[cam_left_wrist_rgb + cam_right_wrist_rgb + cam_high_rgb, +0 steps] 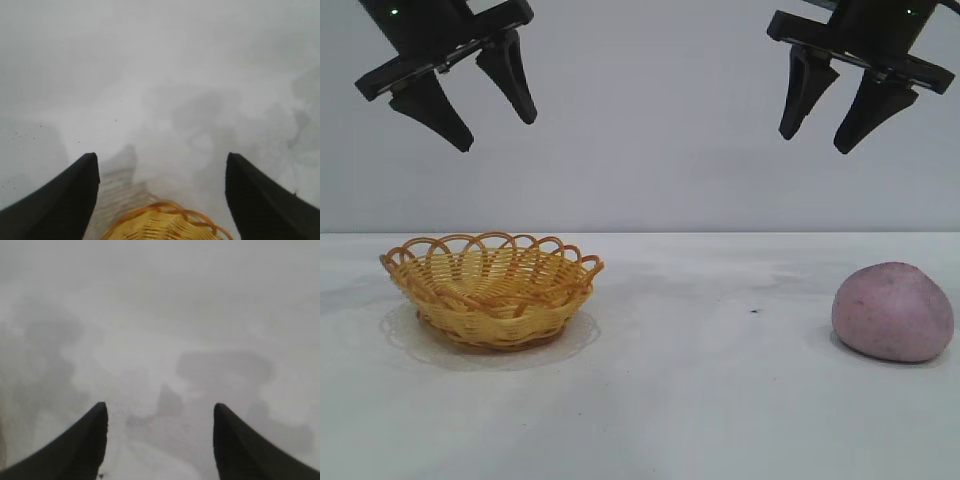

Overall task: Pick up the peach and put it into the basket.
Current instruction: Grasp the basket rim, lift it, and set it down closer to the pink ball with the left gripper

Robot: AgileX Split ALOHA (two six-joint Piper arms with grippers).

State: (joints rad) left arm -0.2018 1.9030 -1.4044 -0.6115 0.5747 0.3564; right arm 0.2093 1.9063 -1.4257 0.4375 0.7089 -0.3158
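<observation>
Left gripper (495, 125) hangs high above the table (700, 400), fingers spread with nothing between them; the basket (492, 290) sits directly beneath it, upright on the surface, well apart from the fingertips. In the left wrist view the same gripper (160, 200) shows both fingers wide apart, with the basket's looped rim (167, 220) visible between them, lower down. Right gripper (822, 140) is likewise raised high, fingers spread and holding nothing. The peach (893, 311) rests on the table below this gripper and slightly outward of it, well apart from the basket. In the right wrist view the gripper (160, 440) stands spread over bare table; the peach does not appear there.
</observation>
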